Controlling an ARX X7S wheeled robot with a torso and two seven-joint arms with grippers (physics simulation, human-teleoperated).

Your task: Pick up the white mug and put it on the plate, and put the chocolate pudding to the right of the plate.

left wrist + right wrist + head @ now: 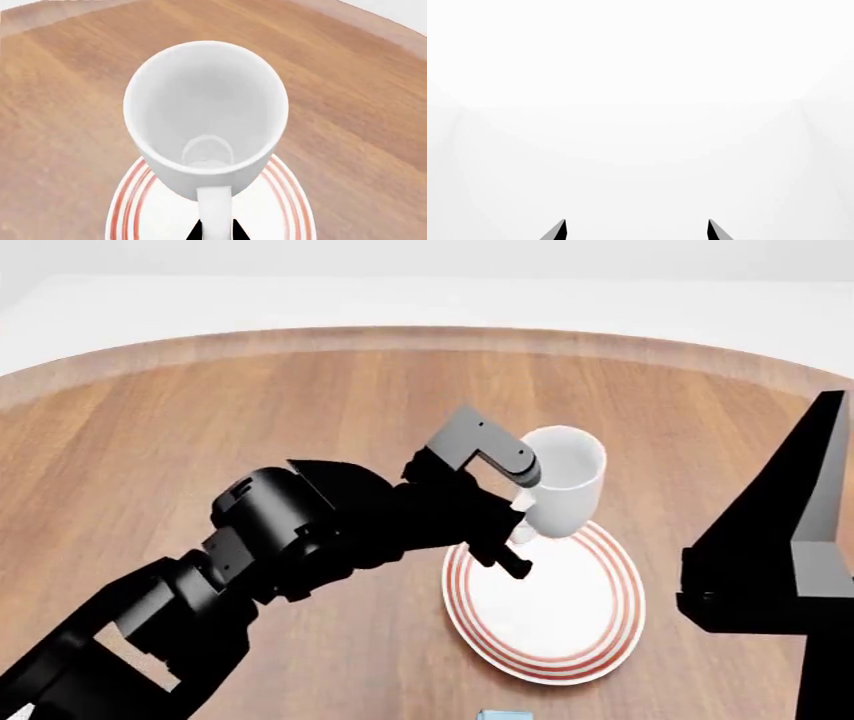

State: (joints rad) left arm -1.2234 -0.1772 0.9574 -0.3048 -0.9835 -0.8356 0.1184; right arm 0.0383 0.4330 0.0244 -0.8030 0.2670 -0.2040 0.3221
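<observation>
The white mug [207, 115] [567, 480] is upright over the far edge of the plate [280, 205] [561, 615], a round white plate with red rings. My left gripper [215, 229] [521, 530] is shut on the mug's handle [215, 210]; its dark fingertips press each side of it. Whether the mug's base touches the plate cannot be told. A light-blue corner of the chocolate pudding [503, 714] peeks in at the head view's near edge. My right gripper [636, 230] is open, faces blank white and holds nothing.
The round wooden table [267, 410] spreads around the plate, with its curved rim at the far side. My right arm [787, 560] rises dark at the right, beside the plate.
</observation>
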